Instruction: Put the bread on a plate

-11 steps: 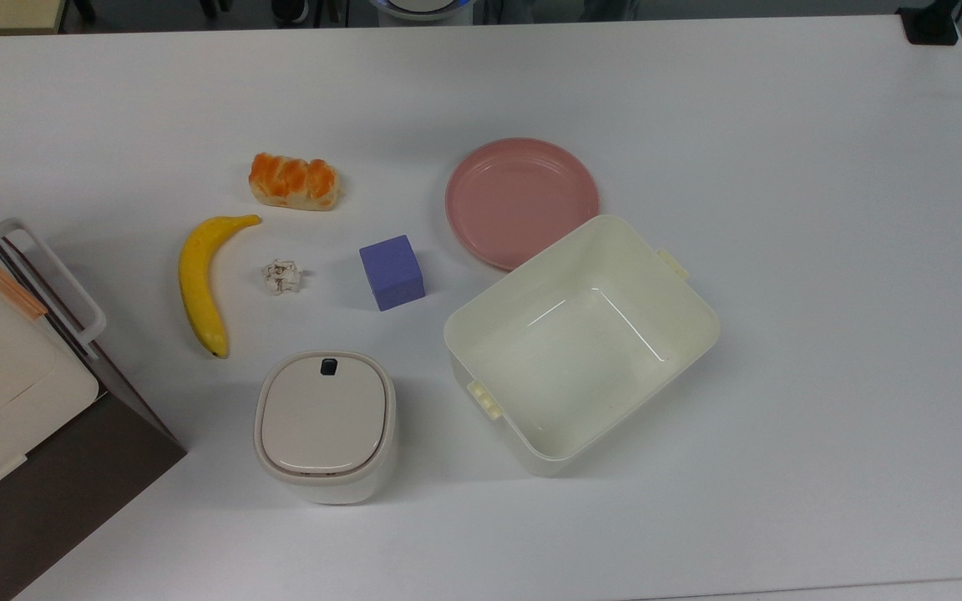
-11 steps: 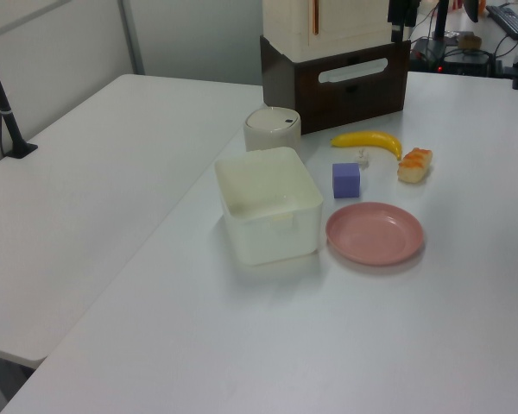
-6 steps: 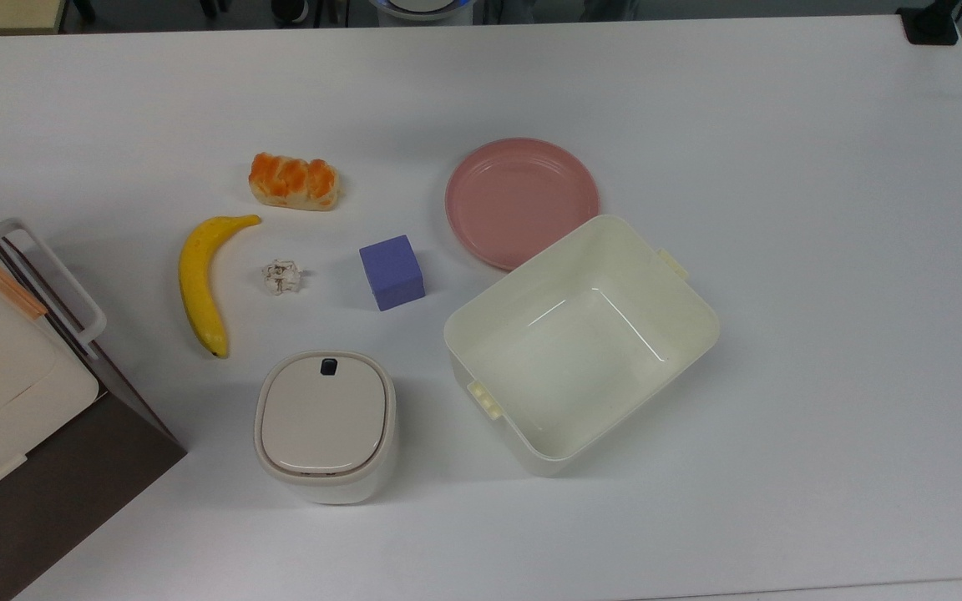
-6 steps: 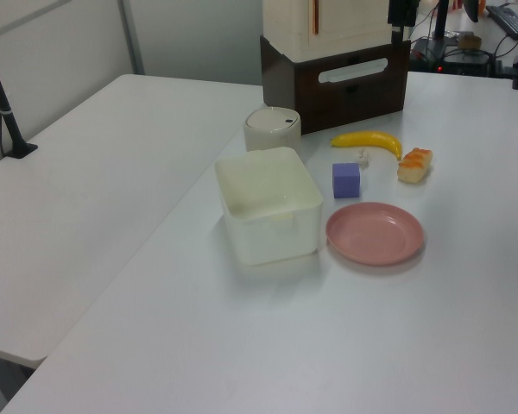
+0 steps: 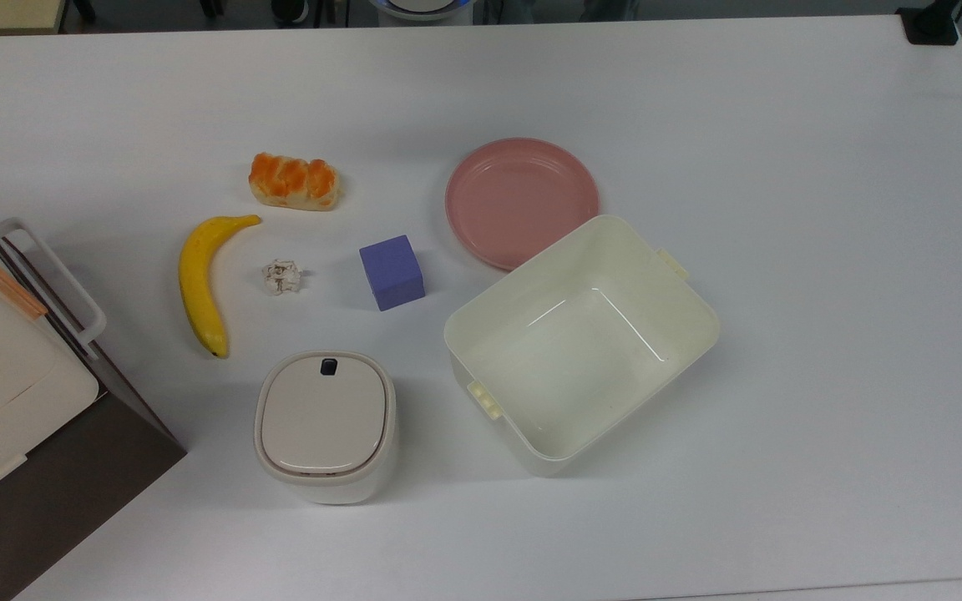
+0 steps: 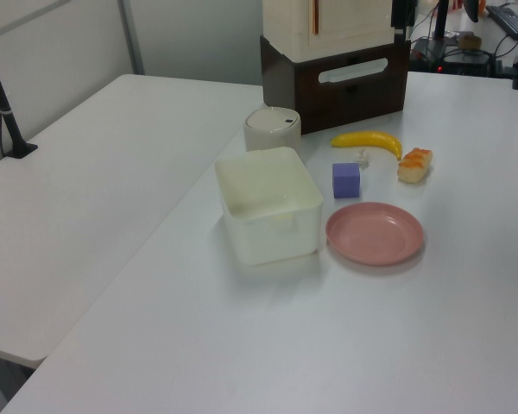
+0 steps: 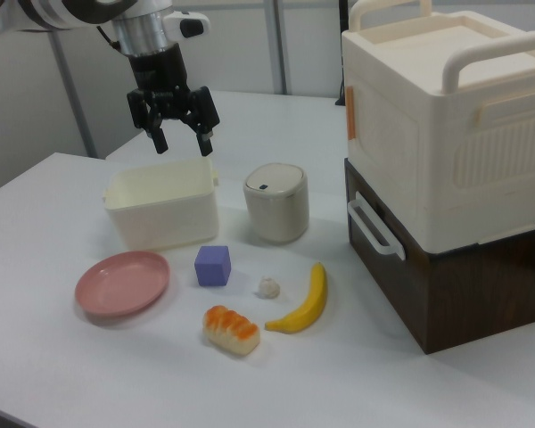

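Where the right view comes closest to its camera, the small oblong bread with a glossy orange segmented top (image 7: 231, 329) is seen lying on the white worktop (image 7: 89, 383), untouched and apart from everything else. Just beside it, on the right view's right, a yellow banana (image 7: 301, 305) is laid, and a small crumpled scrap of pale paper (image 7: 268, 287) rests between them, slightly farther back. On the right view's left, well apart from the bread, the round flat pink plate with a raised rim (image 7: 122, 283) is set, bare. A purple cube (image 7: 213, 265) stands between plate and paper scrap. Behind these, a cream rectangular tub (image 7: 161, 206) and a lidded rounded beige bin (image 7: 275, 201) are placed side by side, with a large cream case on a dark brown base (image 7: 450, 169) on the right view's right. The black gripper (image 7: 179, 141) is held high up, away from the tub, its fingers spread and grasping nothing.
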You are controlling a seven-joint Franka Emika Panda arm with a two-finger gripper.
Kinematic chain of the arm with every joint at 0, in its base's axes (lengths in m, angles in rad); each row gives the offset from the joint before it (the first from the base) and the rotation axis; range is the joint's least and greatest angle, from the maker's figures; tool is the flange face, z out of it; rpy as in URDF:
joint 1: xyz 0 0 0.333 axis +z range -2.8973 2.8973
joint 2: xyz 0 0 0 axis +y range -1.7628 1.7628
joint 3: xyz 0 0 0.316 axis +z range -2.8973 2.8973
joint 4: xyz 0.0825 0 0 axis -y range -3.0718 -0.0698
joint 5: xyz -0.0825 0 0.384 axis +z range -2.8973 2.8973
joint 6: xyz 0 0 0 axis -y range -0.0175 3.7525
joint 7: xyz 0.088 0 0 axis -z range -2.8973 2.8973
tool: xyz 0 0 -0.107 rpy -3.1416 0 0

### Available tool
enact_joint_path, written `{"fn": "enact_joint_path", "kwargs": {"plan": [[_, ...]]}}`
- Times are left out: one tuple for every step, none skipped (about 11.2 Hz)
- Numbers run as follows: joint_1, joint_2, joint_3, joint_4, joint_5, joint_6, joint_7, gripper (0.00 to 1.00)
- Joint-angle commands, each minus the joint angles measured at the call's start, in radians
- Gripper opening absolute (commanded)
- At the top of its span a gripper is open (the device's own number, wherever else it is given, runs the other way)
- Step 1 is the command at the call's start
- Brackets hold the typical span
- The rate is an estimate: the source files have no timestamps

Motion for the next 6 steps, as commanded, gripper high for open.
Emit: {"fn": "enact_joint_path", "kwargs": {"plan": [[0.013, -0.022, -0.001, -0.031, -0.038, -0.032, -0.031, 1.00], [0.027, -0.019, 0.005, -0.037, -0.103, -0.061, -0.044, 1.00], [0.033, -0.013, 0.019, -0.039, -0.156, -0.076, -0.046, 1.00], [0.033, -0.010, 0.028, -0.051, -0.177, -0.081, -0.046, 1.00], [0.033, -0.011, 0.030, -0.056, -0.181, -0.081, -0.046, 1.00], [0.030, -0.013, 0.030, -0.071, -0.178, -0.081, -0.048, 1.00]]}}
